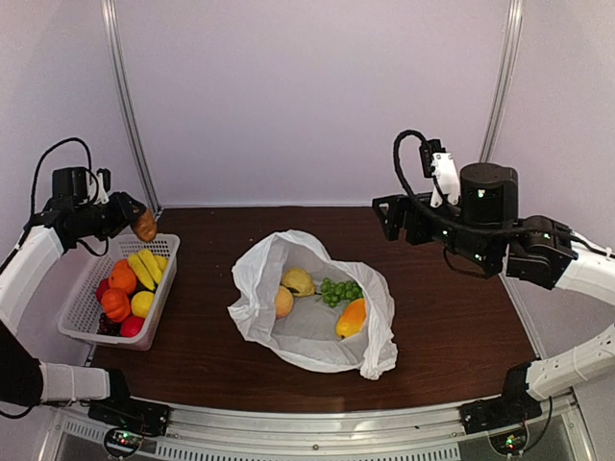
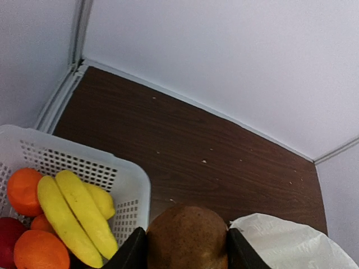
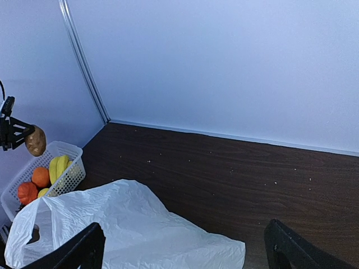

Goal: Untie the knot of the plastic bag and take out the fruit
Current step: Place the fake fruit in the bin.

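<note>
While left tool [image 2: 186, 253] clasps kiwi [image 2: 187, 231], above basket [image 1: 79, 309], right tool [image 3: 184, 247] splayed

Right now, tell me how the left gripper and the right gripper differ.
The left gripper holds a brown kiwi; the right gripper holds nothing. The left gripper's jaws clamp the fruit; the right gripper's stand wide open. The left gripper hangs by the white basket, the right gripper near the plastic bag. Both are raised off the table.

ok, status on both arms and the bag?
Left gripper shut on kiwi, above basket's far edge. Right gripper open, raised. Plastic bag open; peach, yellow fruit, green grapes, mango inside. Nothing blocking its mouth.
</note>
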`<state>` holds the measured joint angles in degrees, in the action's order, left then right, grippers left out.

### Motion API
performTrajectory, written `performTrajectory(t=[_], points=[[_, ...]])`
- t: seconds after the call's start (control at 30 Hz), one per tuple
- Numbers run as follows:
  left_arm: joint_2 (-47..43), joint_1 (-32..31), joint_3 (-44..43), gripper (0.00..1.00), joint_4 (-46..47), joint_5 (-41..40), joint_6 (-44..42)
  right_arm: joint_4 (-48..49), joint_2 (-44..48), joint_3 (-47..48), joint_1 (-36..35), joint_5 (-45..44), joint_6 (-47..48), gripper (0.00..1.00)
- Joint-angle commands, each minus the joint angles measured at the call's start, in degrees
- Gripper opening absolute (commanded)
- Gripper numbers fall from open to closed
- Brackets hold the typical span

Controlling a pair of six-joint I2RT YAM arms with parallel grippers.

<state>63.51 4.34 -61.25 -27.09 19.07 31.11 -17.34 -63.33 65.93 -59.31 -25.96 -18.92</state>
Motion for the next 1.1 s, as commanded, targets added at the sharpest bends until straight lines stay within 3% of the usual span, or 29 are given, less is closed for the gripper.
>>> performTrajectory(t=[0.0, 0.33, 0.5, 0.77, 0.93, 1.07], points=[[1.3, 11.1, 6.2, 0.36, 6.9, -2.4, 1.5, -2.3, 1.3, -1.0, 0.9, 2.0, -1.7, 0.99], [5.0, 15.4, 8.3, 0.36, 13.5, -21.2, -0.1, -0.5, 1.3, -2.7, 2.7, 4.7, -1.2, 0.99], [9.8, 15.6, 7.8, 0.36, 15.5, -23.5, -2.0, 0.1, 1.2, -3.3, 3.6, 5.7, -1.1, 0.99], [15.9, 16.2, 5.8, 0.45, 15.2, -24.1, -5.1, 0.2, 1.9, -4.2, 4.0, 6.4, -1.8, 0.99], [18.1, 16.3, 5.3, 0.56, 15.0, -22.8, -5.6, 0.4, 1.9, -4.7, 4.1, 6.7, -2.8, 0.99], [18.4, 16.3, 5.5, 0.74, 14.6, -22.3, -5.5, 0.6, 2.1, -4.8, 4.1, 6.9, -3.1, 0.99]])
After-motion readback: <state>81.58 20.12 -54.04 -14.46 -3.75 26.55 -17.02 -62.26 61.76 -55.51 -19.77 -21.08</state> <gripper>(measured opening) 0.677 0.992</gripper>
